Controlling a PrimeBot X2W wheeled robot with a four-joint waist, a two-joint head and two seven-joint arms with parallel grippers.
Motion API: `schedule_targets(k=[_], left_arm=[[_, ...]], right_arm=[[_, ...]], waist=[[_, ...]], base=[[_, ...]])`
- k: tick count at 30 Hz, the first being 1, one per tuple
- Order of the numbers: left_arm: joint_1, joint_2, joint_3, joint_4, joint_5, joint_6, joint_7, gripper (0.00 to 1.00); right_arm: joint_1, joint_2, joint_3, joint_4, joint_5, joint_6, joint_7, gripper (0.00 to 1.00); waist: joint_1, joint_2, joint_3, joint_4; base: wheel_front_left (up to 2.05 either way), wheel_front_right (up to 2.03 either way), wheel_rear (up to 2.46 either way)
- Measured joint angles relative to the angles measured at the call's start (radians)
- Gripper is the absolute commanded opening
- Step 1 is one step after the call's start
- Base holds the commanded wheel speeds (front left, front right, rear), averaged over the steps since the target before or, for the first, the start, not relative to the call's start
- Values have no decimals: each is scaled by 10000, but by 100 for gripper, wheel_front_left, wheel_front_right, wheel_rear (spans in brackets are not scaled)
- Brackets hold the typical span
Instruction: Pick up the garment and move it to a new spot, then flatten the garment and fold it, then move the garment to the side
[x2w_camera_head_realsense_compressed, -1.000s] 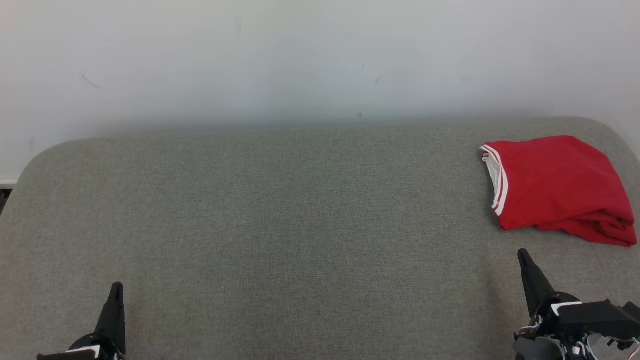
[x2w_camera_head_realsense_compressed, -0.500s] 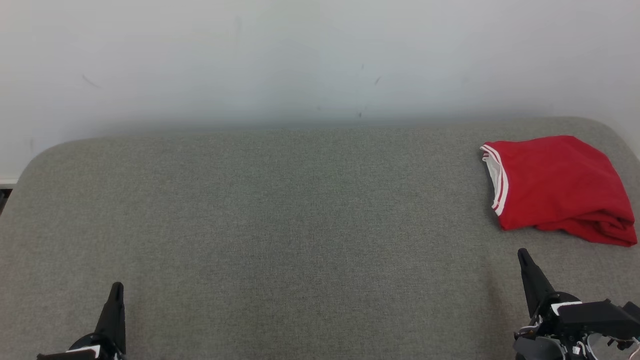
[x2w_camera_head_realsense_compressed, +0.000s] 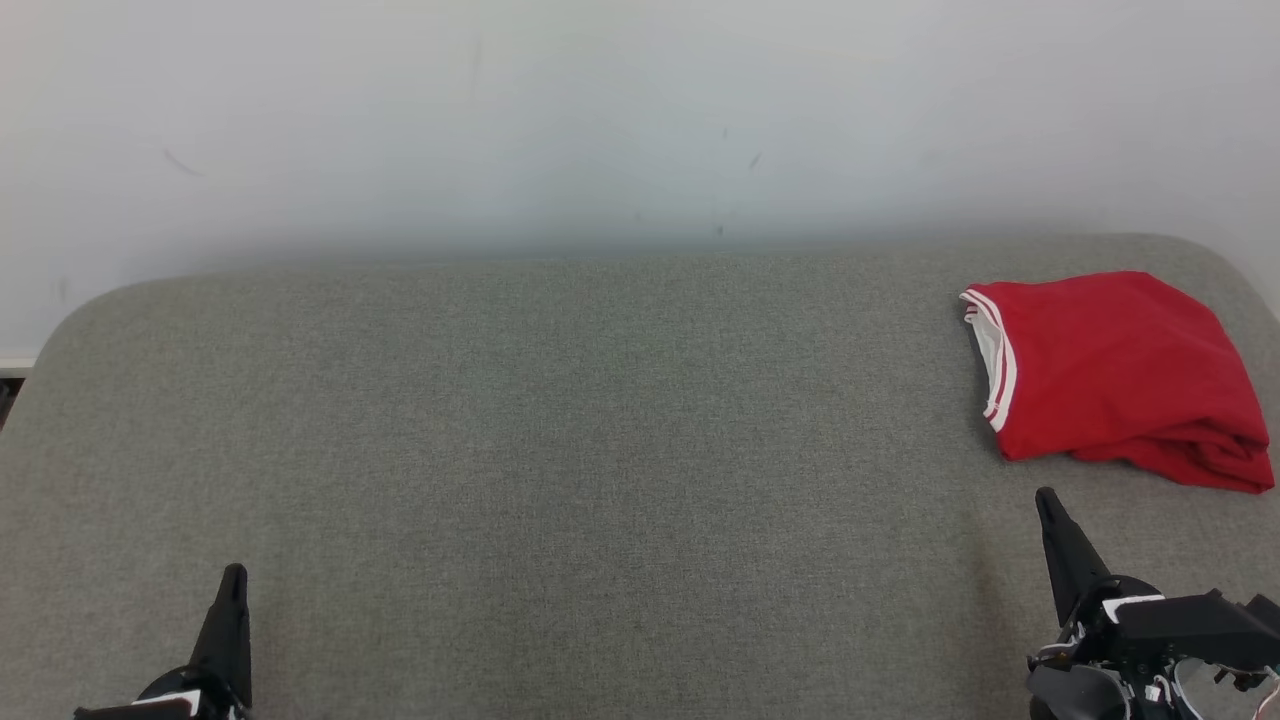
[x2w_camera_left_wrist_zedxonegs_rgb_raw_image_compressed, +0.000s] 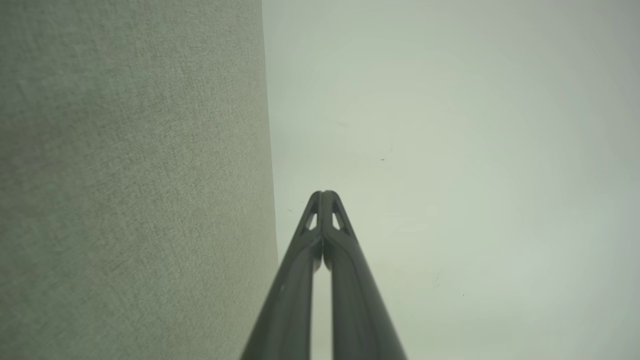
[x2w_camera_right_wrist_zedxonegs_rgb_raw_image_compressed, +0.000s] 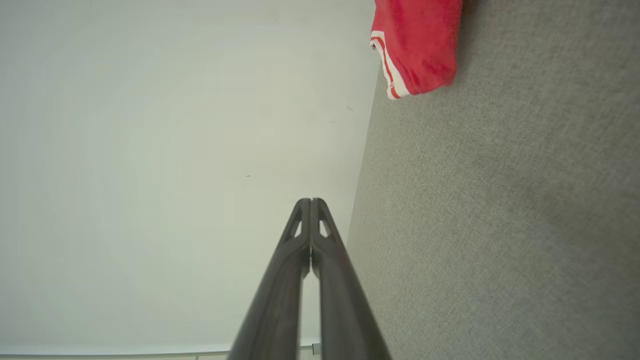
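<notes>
Grey woven fabric covers the worktop, which has rounded far corners and meets a plain pale wall at the back. The garment is red with white stripes along one hem. It lies folded into a rough rectangle at the far right of the worktop, close to the right rounded corner. Its striped hem faces toward the middle of the worktop, and its near right corner is bunched into soft creases.

The right hand sits at the lower right of the head view, its two dark fingers pressed together into a single point and holding nothing. It is near the garment's near edge but apart from it, with bare grey fabric between them. In the right wrist view the fingers meet at their tips, and the garment's striped corner shows beyond them toward the upper right.

The left hand is at the lower left, well apart from the garment. Its fingers are likewise together and empty, pointing toward the wall.
</notes>
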Motion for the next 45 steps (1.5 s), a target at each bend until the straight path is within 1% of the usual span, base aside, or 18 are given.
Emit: schedule_targets(k=[45], left_arm=[[-1, -2, -2, -2, 0, 2, -2, 0]], right_arm=[[0, 0, 2, 0, 0, 0, -2, 0]], waist=[[0, 0, 0, -1]], base=[[0, 0, 0]])
